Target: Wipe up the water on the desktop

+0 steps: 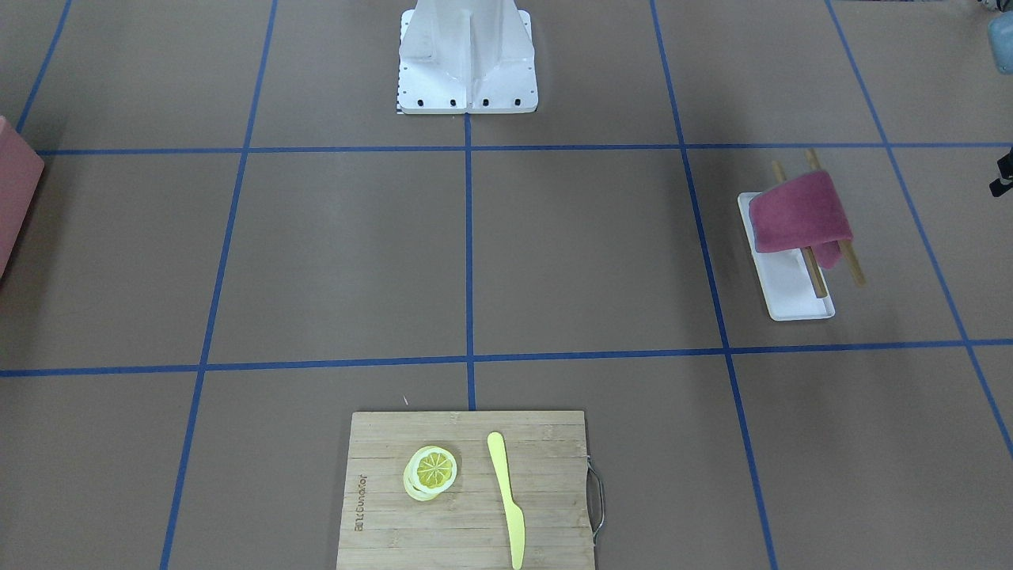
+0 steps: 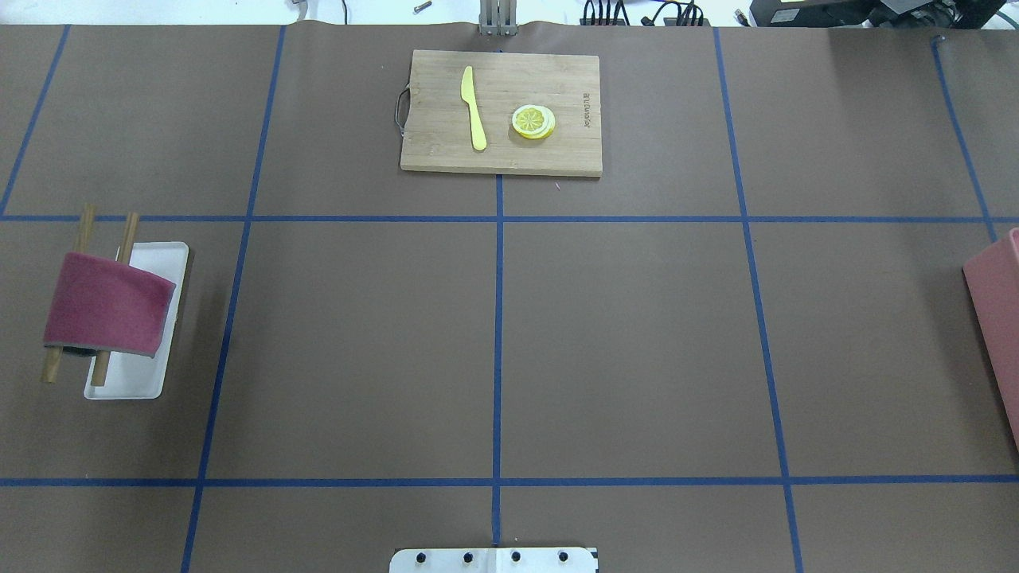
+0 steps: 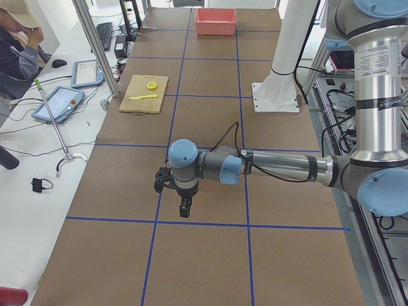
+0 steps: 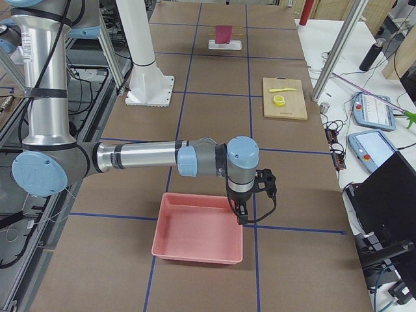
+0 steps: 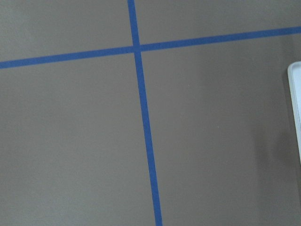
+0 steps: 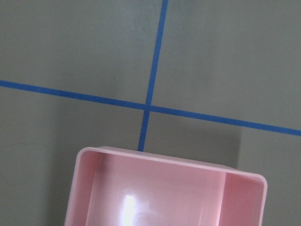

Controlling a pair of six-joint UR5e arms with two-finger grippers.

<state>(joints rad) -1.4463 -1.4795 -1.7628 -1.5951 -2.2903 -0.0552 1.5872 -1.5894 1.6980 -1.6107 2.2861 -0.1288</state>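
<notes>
Maroon cloth (image 2: 107,314) hangs over tray (image 2: 171,263), desktop (image 2: 358,342) left edge, untouched | no water visible | left gripper (image 3: 183,207) above bare desktop, right gripper (image 4: 242,214) above pink bin (image 4: 195,234); grip states: cannot tell | wiping not begun

The left arm (image 3: 280,167) stretches out level above the desktop (image 3: 210,121), forearm horizontal. Its wrist is bent so that the left gripper (image 3: 184,211) points straight down and hangs clear of the desktop near its left end. The right arm (image 4: 136,156) takes the mirrored pose near the desktop's right end, with the right gripper (image 4: 241,218) also pointing down above the desktop. Whether either gripper's fingers are parted cannot be told.
</notes>
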